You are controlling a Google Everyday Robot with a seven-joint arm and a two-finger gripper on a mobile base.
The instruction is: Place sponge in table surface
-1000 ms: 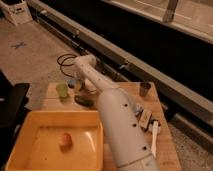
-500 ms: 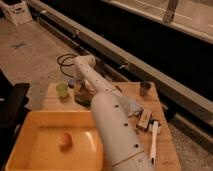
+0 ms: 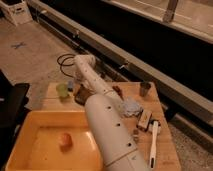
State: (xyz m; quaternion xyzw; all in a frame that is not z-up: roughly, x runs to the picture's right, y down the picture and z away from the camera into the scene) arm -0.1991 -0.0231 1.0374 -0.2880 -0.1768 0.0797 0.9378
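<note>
My white arm (image 3: 102,117) reaches from the bottom of the view across the wooden table (image 3: 165,152) to its far left part. The gripper (image 3: 81,95) is at the arm's end, low over the table and just right of a pale green cup (image 3: 62,90). A dark brownish-green lump, probably the sponge (image 3: 84,97), sits at the gripper's tip on or just above the table. I cannot tell whether it is held. The arm hides part of that spot.
A yellow bin (image 3: 30,125) at the front left holds a small orange object (image 3: 65,140). Right of the arm lie a crumpled pale packet (image 3: 131,106), a wooden block (image 3: 145,119), a white brush (image 3: 153,145) and a dark cup (image 3: 144,89). A cable (image 3: 65,60) coils on the floor behind.
The lower part of my arm has swung left, over the bin's right side. The gripper end has stayed by the green cup.
</note>
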